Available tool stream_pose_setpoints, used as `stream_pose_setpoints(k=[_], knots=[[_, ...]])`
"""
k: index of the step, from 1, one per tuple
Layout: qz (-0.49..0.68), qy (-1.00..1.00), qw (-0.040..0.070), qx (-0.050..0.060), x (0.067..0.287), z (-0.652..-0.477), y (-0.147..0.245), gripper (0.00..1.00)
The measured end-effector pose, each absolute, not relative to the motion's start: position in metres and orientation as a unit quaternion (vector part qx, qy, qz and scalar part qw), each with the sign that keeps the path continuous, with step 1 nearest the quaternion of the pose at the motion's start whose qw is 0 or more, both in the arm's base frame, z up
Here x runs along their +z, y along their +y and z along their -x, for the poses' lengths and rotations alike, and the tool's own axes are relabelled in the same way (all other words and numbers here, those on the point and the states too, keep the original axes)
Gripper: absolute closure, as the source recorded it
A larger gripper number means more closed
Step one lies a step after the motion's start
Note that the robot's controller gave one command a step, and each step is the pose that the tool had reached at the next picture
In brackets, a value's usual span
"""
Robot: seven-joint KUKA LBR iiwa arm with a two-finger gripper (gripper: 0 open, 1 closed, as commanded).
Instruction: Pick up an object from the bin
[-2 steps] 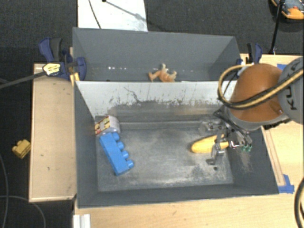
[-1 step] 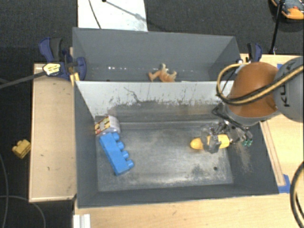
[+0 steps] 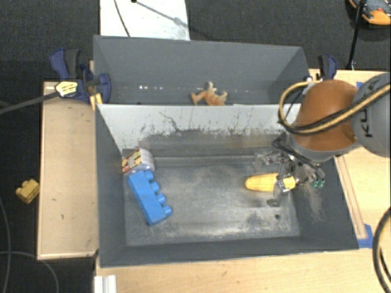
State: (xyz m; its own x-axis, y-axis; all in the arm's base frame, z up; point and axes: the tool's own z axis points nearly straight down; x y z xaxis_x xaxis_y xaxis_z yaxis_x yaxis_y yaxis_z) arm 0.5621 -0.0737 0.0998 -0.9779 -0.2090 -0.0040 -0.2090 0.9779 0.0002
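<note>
A small yellow oblong thing (image 3: 261, 183) lies on the bin floor at the right. My gripper (image 3: 282, 185) is low in the bin right against its right end; its fingers seem to be at that end, but I cannot tell how they stand. A blue toy brick (image 3: 148, 198) with studs along one side lies on the floor at the left. A small yellow, red and silver thing (image 3: 138, 160) sits just beyond the brick's far end.
A small tan animal figure (image 3: 209, 95) rests behind the bin's back wall, in a second grey bin. The arm with its orange cover comes in from the right over the bin's right wall.
</note>
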Motion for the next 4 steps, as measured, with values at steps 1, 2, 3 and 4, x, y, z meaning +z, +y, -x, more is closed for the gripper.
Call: stream_pose_setpoints(k=[1, 2, 3, 4], knots=[[0.104, 0.995, 0.002, 0.000, 0.100, -0.562, -0.074, 1.00], [0.103, 0.995, 0.002, 0.000, 0.100, -0.562, -0.074, 0.00], [0.102, 0.995, 0.002, 0.000, 0.100, -0.562, -0.074, 0.00], [0.116, 0.993, 0.002, 0.000, 0.089, -0.584, -0.112, 1.00]])
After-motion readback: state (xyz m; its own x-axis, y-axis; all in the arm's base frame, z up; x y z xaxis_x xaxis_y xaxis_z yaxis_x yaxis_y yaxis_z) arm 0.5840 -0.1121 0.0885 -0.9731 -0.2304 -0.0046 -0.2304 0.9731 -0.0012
